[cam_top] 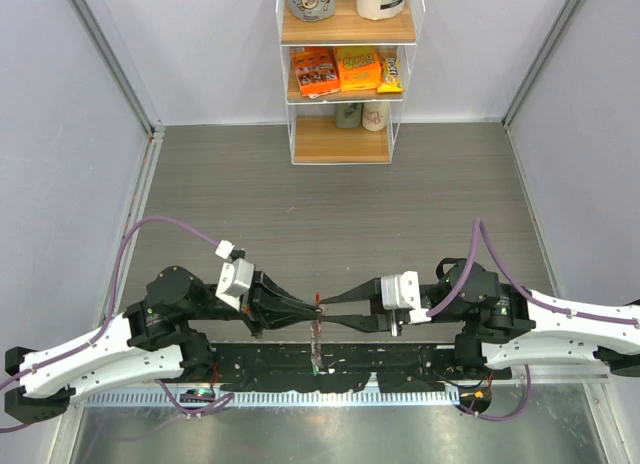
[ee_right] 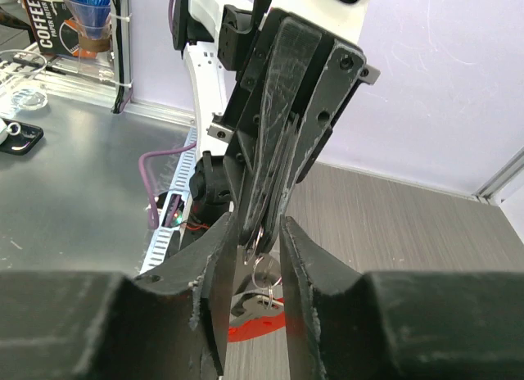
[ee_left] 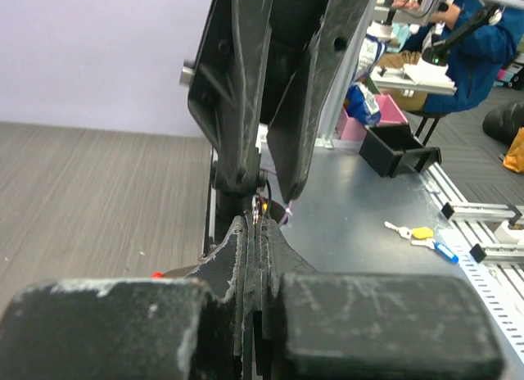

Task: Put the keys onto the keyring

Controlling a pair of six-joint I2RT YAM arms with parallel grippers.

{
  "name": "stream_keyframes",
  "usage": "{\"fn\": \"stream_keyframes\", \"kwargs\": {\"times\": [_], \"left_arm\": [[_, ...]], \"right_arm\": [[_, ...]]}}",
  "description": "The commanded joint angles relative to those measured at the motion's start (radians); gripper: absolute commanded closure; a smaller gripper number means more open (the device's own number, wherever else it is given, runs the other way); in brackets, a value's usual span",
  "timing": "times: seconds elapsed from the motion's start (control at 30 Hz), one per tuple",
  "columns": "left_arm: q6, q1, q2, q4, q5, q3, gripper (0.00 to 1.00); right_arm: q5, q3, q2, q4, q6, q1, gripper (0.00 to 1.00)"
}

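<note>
The keyring (cam_top: 316,336) hangs between both grippers at the table's near middle, over the front edge. In the right wrist view its thin silvery rings (ee_right: 264,271) dangle above the red fob (ee_right: 262,327). My left gripper (cam_top: 314,306) is shut on the top ring, and a sliver of metal shows at its tips (ee_left: 258,219). My right gripper (ee_right: 260,226) faces it, fingers slightly apart, straddling the left fingertips and the ring. Two tiny keys (ee_left: 423,235), one yellowish-green-headed and one blue-headed (ee_left: 445,251), lie on the metal bench, away from both grippers.
A white wire shelf (cam_top: 345,134) with snack packs stands at the back middle. A black rail with cable chain (cam_top: 330,369) runs along the front edge. A black box (ee_left: 401,147) and a pink box (ee_left: 370,122) sit on the bench beyond the keys.
</note>
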Motion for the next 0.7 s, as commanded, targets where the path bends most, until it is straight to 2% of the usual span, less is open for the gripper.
{"fn": "stream_keyframes", "kwargs": {"times": [0.0,0.17,0.4,0.5,0.67], "left_arm": [[0.024,-0.005,0.017,-0.071,-0.007,0.076,1.0],[0.044,-0.006,0.031,-0.172,0.002,0.124,1.0],[0.068,-0.006,0.06,-0.27,0.048,0.167,1.0],[0.08,-0.005,0.08,-0.308,0.073,0.18,1.0],[0.108,-0.006,0.127,-0.388,0.099,0.205,1.0]], "right_arm": [[0.053,0.079,-0.012,-0.094,0.001,0.005,0.65],[0.113,0.107,-0.029,-0.219,0.052,0.004,0.55],[0.156,0.176,-0.009,-0.431,0.199,0.004,0.47],[0.096,0.148,-0.032,-0.45,0.155,0.004,0.45],[0.15,0.168,0.006,-0.545,0.181,0.004,0.45]]}}
